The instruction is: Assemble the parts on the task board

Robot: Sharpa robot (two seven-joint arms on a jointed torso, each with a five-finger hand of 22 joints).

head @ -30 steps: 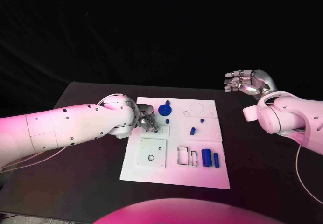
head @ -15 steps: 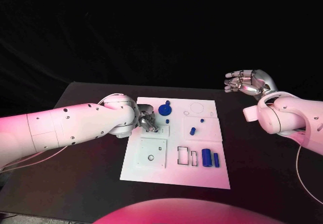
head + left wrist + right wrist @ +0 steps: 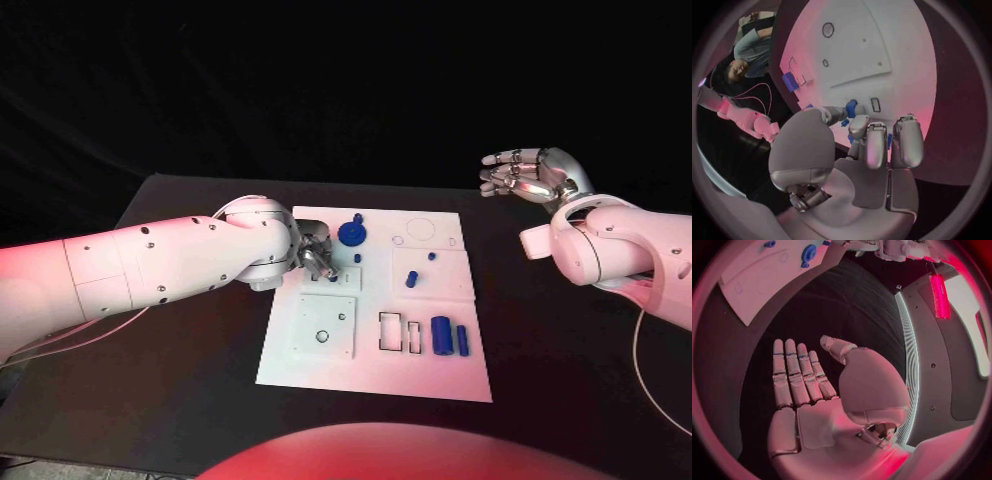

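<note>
My left hand [image 3: 317, 262] is down on the task board [image 3: 378, 375], near its left edge towards the far end. In the left wrist view its fingers [image 3: 870, 142] are curled over a small blue part [image 3: 851, 108] pinched against the thumb. My right hand [image 3: 531, 177] hangs above the far right corner of the worktop [image 3: 188, 400], well clear of the board, fingers apart and holding nothing. On the board I see a blue round piece [image 3: 353, 236] just beyond the left hand and two blue cylinders [image 3: 450, 339] lying side by side near the right front.
</note>
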